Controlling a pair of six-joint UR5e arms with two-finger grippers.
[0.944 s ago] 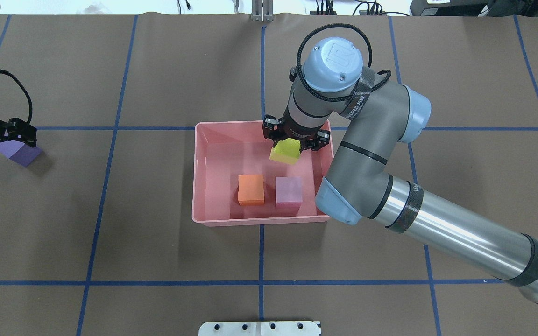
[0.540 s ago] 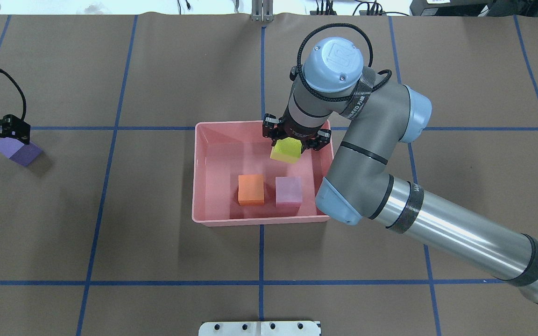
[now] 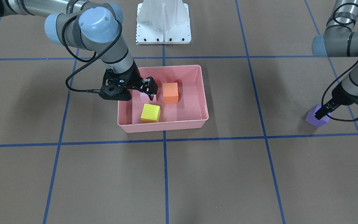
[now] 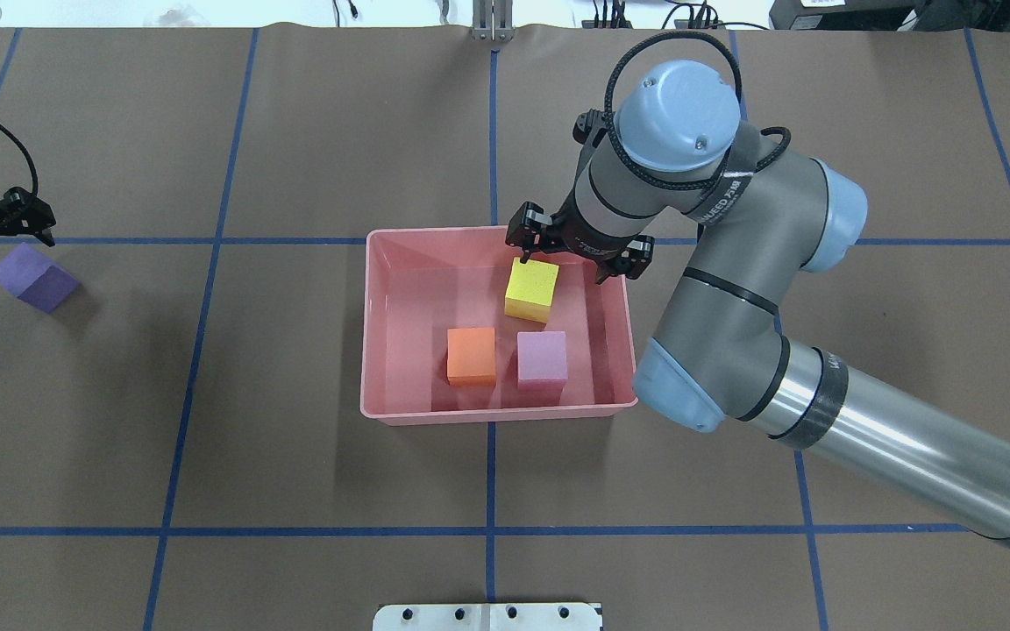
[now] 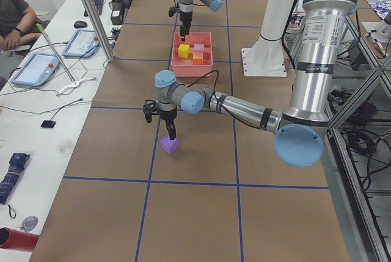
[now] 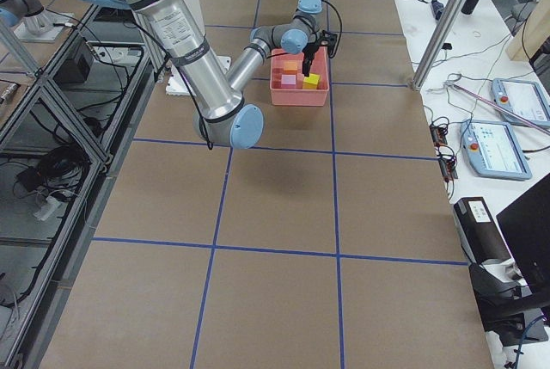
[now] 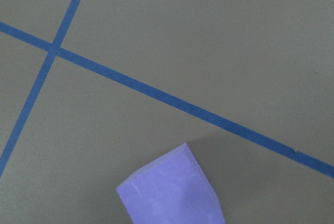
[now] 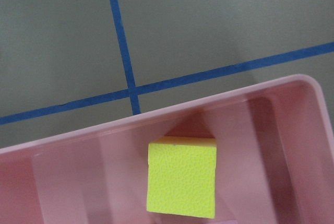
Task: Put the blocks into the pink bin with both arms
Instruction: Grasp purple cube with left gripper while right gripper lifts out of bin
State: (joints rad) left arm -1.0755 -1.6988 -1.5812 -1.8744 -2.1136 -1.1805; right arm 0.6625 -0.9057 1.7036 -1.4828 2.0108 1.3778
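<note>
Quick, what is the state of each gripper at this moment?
Left gripper: open, holding nothing, above the purple block.
Right gripper: open, holding nothing; the yellow block lies in the pink bin.

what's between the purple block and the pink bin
Between purple block and pink bin, only bare table crossed by one blue tape line, in the overhead view.
</note>
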